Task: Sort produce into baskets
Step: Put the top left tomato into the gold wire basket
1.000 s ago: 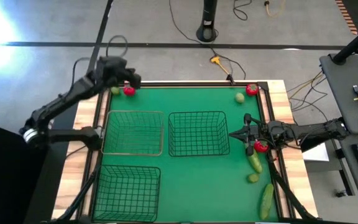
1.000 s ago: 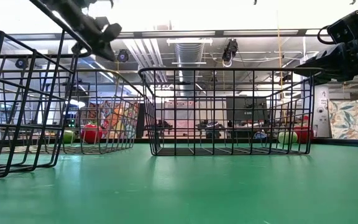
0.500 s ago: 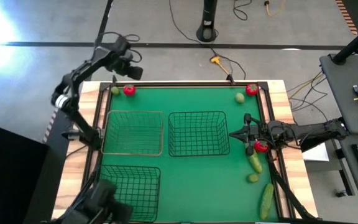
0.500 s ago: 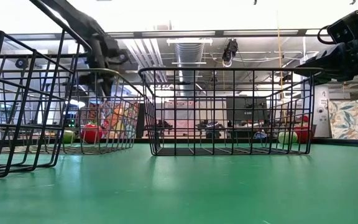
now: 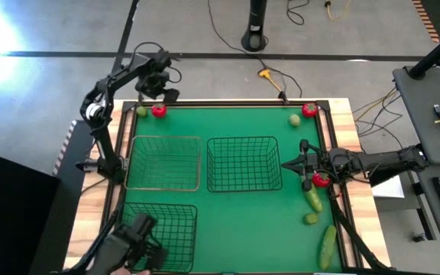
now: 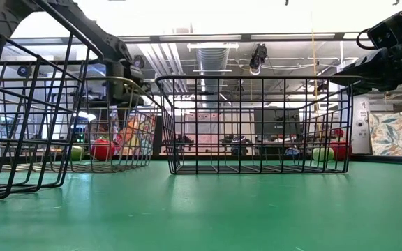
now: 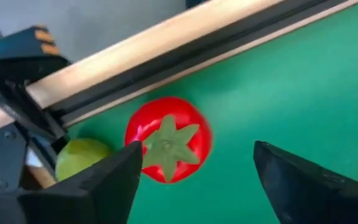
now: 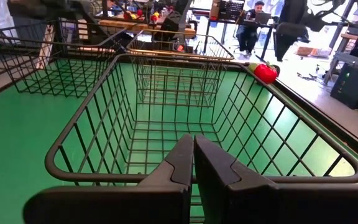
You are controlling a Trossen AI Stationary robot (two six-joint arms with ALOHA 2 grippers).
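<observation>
Hovering left gripper [image 7: 194,180] over tomato [image 7: 168,139]

Left gripper [image 7: 194,177] fingers: running off the wrist picture's bottom edge, tips only partly showing.
Yellow-green fruit [image 7: 79,158]: lying partly hidden behind the left finger [image 7: 92,186] and a black clamp [image 7: 11,106].
Near-left basket [image 5: 157,235]: being covered at one corner by a dark arm part [image 5: 132,248], blurred.
Far fruits [image 6: 103,149]: showing only through basket wire in the low view.
Person [image 8: 251,28]: sitting too small to tell much.
</observation>
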